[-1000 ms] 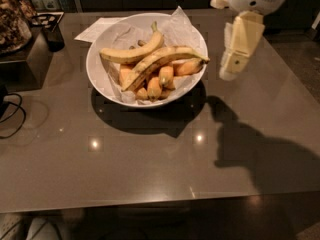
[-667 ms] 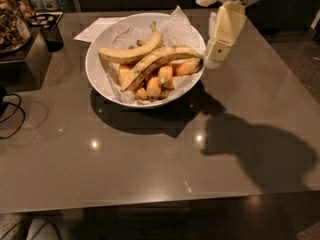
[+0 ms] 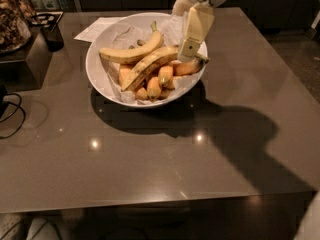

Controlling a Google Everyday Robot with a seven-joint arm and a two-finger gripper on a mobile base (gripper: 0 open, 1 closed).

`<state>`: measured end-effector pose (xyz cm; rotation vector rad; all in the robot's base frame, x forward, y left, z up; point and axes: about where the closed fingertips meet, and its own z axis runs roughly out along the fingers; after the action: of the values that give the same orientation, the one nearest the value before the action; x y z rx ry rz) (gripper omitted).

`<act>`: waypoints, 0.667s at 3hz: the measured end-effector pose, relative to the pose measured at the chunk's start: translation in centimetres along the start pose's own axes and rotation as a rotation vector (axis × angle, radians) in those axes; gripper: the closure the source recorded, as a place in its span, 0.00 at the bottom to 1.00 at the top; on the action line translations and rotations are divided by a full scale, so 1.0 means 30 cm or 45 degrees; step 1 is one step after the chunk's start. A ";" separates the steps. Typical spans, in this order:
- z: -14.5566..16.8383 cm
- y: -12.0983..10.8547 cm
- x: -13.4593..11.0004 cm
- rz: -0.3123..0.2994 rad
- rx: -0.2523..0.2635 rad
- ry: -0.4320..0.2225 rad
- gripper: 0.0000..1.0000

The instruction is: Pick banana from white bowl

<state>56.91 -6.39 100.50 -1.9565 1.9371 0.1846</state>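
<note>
Over the big round white bowl [image 3: 92, 77], my cream gripper [image 3: 190, 49] (open) hangs by the long spotted yellow banana [image 3: 149, 67] inside and might grab orange fruits [image 3: 164, 75] instead.

1. The robot's cream, blocky gripper [image 3: 190, 50] hangs over the right side of the wide, glossy white bowl [image 3: 95, 79]. Its arm is cut off by the top edge.
2. The gripper hides from you a part near the right end of the long, brown-streaked yellow banana [image 3: 147, 65].
3. The stubby orange fruits [image 3: 154, 86] lie half buried under that banana, so you cannot count them.
4. The flat white paper sheet [image 3: 95, 29] on the far side is partly hidden behind the bowl's rim.
5. At the left edge, a thin black cable [image 3: 12, 111] and a brownish heap [image 3: 10, 21] are cut off. You cannot tell what the heap is.
</note>
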 end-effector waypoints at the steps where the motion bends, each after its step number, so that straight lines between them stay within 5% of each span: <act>1: 0.063 -0.024 -0.027 -0.009 -0.034 0.021 0.19; 2: 0.127 -0.037 -0.026 -0.011 -0.066 0.056 0.18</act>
<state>58.61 -4.33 97.47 -2.0180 1.9702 0.1926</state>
